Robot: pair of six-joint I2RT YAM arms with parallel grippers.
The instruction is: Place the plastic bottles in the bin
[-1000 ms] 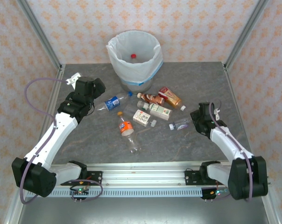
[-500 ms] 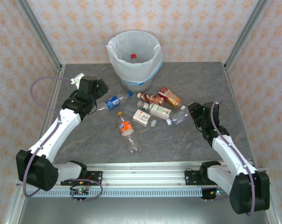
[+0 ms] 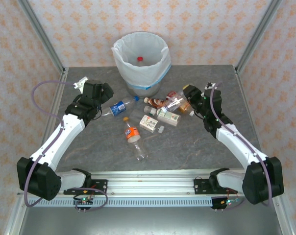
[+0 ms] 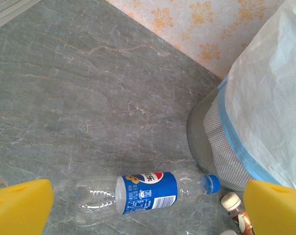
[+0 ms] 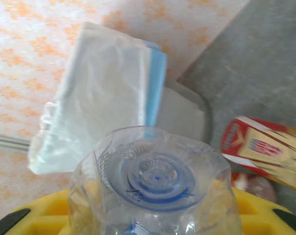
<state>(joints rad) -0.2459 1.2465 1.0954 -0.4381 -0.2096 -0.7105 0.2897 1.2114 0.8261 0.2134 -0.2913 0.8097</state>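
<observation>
1. The bin, lined with a white bag that has a blue band, is standing at the far middle of a grey, marble-veined table. A red cap is showing inside it.
2. Walls papered in an orange floral pattern are closing in the table behind the bin and on both sides. Bare metal posts are rising at the corners.
3. The right gripper is hanging just in front of the bin and to its right. Its jaws are clamped on a clear bottle.
4. From the right wrist, that bottle's base is facing the camera between yellow pads, with the bin's bag beyond it.
5. The left gripper is hovering in front of the bin and to its left, spread fully wide and holding nothing.
6. Its yellow fingers are high above a blue-labelled bottle that is lying on the table just beside the bin's base, with its cap pointing at the bin.
7. A brown bottle, a red-labelled bottle and two white-green bottles are lying close together on the table in front of the bin, slightly right of it.
8. An orange-labelled bottle is lying farther in front of the bin, apart from that cluster.
</observation>
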